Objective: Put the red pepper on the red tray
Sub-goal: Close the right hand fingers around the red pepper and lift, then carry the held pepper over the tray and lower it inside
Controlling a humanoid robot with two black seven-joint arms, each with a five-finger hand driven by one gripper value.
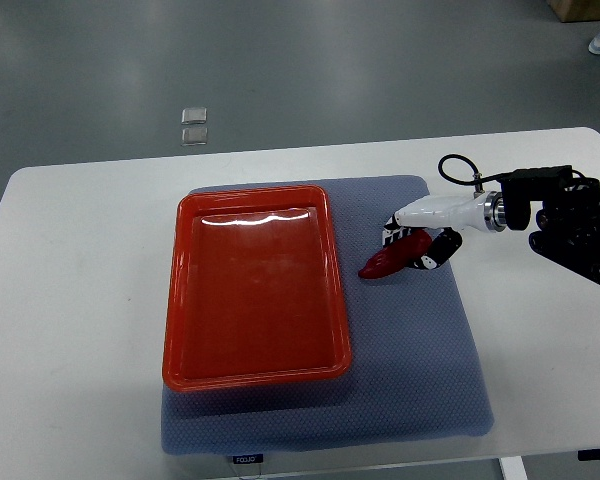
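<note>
- A white table [70, 300] is standing on a grey floor, seen from steeply above, and a blue-grey mat [420, 350] is covering the middle of it.
- A red tray [255, 370] is lying on the left half of the mat, its long side running away from me, with nothing inside it.
- My right arm is reaching in from the right edge of the picture; my left arm is not showing anywhere.
- My right hand [420, 238] is sitting over the mat just right of the tray, white on the back, with black fingers [442, 246] curling down.
- The pepper [392, 258] is lying slantwise, its upper end tucked under my fingers and its pointed tip aiming down-left toward the tray.
- My fingers are wrapping around the pepper's upper end, so I am judging this to be a grasp, though I cannot tell whether the pepper is already off the mat.
- The tip is sitting close to the tray's right rim but not touching it.
- To do this step well, I am thinking I should firm the grip, lift enough that the dangling tip clears the raised rim, and carry it left.
- I should be letting go only once the whole pepper is over the tray's floor, near the middle.
</note>
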